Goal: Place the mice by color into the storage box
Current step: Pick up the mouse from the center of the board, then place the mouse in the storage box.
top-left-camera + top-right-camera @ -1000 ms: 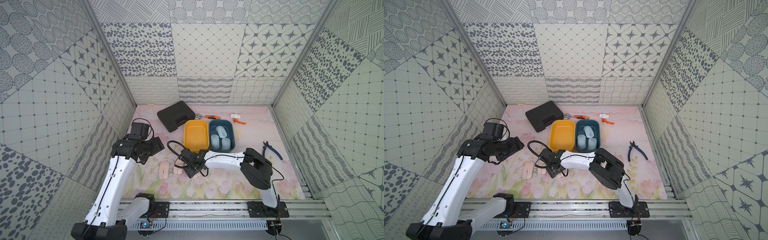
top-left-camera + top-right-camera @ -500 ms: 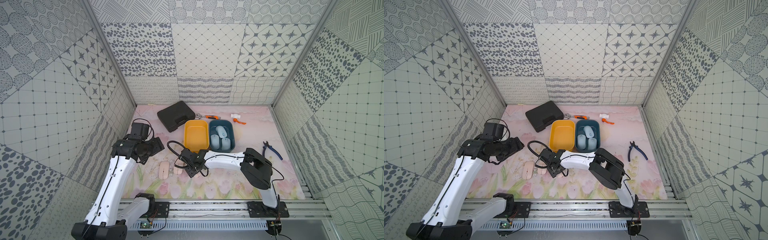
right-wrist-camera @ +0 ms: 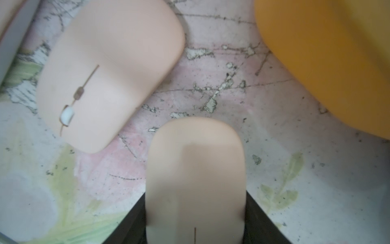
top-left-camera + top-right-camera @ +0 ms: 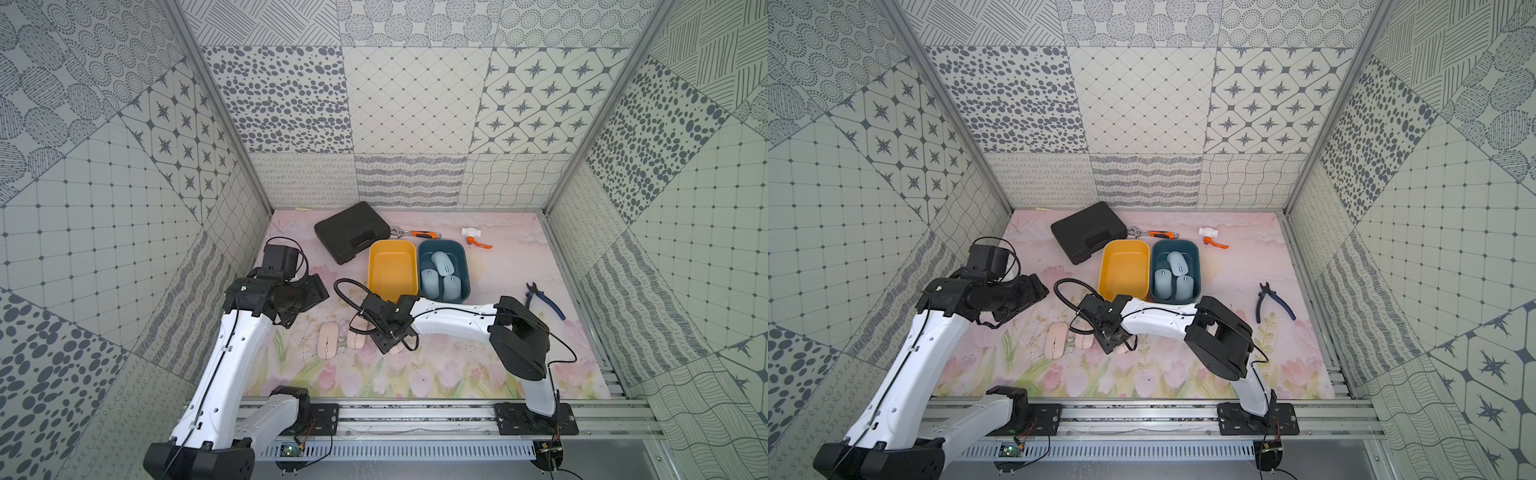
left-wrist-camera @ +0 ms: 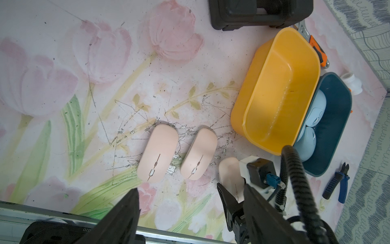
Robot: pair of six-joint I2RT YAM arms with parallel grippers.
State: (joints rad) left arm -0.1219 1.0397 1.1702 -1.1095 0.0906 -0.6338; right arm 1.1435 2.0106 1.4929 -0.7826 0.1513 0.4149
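Ok so R gripper is clamped on a pink mouse just nearside of the yellow bin. 2 more pink mice lie nearside-left of it. L gripper hangs spread, empty. 3 blue mice sit in teal bin against its right.

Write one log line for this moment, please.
right pincer shut on pink mouse | left pincer open, empty | teal bin three blue mice | yellow bin empty

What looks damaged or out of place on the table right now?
The flowered mat is scratched, and its print is chipped off around the two free pink mice, beside the empty yellow box. Nothing is spilled; three blue mice lie inside the teal box.
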